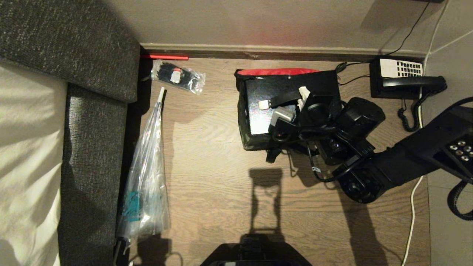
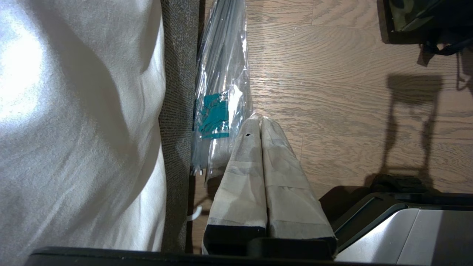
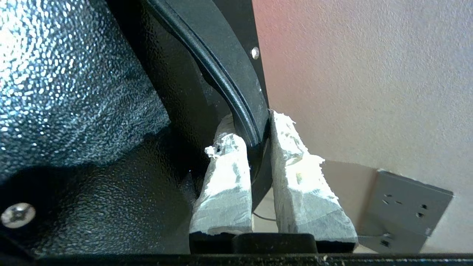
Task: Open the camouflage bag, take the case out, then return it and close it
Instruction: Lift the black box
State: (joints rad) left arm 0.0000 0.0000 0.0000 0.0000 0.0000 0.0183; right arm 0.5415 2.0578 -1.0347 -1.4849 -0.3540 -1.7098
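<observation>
— What does the right hand (image 3: 255, 129) hold?
— Its two white-wrapped fingers (image 3: 225, 177) are clamped on a black strap handle (image 3: 229, 77), which curves between them.
— And around it?
— The case (image 3: 74, 111), black with a pebbled, glinting surface and a screw (image 3: 17, 215) near one corner, fills one side. Beyond the fingers stands a plain wall (image 3: 369, 74) with a grey socket plate (image 3: 402, 207).

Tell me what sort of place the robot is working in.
Likely a hotel room or bedroom: a white-sheeted bed with a grey fabric frame lines a wood-plank floor, and a black corded desk telephone with white keypad sits on the floor by the beige wall.
</observation>
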